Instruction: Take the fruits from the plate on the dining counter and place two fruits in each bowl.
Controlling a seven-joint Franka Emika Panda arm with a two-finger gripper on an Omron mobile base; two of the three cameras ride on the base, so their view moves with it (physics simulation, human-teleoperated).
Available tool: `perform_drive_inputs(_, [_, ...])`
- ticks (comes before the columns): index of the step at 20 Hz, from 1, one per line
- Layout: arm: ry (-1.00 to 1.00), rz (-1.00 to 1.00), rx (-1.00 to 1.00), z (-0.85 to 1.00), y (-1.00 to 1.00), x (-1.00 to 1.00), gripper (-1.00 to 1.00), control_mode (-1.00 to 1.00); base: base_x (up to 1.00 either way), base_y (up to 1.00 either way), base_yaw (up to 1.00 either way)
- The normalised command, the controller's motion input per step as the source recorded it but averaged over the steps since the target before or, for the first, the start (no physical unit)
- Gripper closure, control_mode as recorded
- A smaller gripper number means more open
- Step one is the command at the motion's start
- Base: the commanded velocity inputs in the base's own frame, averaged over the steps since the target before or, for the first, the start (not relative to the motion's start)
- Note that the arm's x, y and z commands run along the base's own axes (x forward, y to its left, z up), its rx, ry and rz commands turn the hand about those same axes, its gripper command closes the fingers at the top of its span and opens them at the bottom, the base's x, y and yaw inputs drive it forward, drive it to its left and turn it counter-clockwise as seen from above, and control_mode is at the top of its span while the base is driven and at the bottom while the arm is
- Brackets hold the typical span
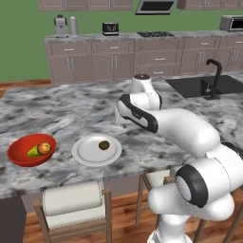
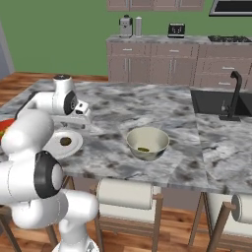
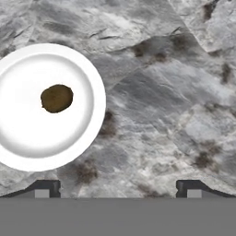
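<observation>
**Clerk:** Item one, nearest first. Your fingers?

**Arm:** My gripper: jaws spread wide, holding nothing, hanging over bare counter just beside the plate.

**Clerk:** Item two, the plate's contents.

**Arm:** One kiwi, brown, lying near the plate's middle, clear of the rim. I judge it light, slightly soft, a fuzzy skin that should not slip. It may roll on the flat plate. I would close across its short axis, from above, with gentle force.

**Clerk:** Item three, the bowls.

**Arm:** Red bowl, left of the plate, apart from it: holds an orange and a pear, touching. Beige bowl, on the plate's other side, well apart: one small green thing inside, probably the lime. I judge the kiwi belongs there.

**Clerk:** Obstructions?

**Arm:** None between plate and beige bowl. Stools stand tucked below the near edge. Farther off, a sink with a dark tap; beyond, cabinets carrying a toaster.
</observation>
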Motion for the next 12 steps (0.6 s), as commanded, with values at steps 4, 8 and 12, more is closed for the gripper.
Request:
perform_drive_inputs(4, [0.04,0.03,0.00,-0.02,0.53,0.03,-1.00,-1.00,0.00,0.00,0.00])
perform_drive_inputs(8, [0.04,0.00,0.00,-0.09,0.30,0.11,-1.00,-1.00,0.00,0.00,0.00])
perform_drive_inputs(12, [0.00,0.01,0.00,-0.47,0.18,0.05,-1.00,-1.00,0.00,0.00,0.00])
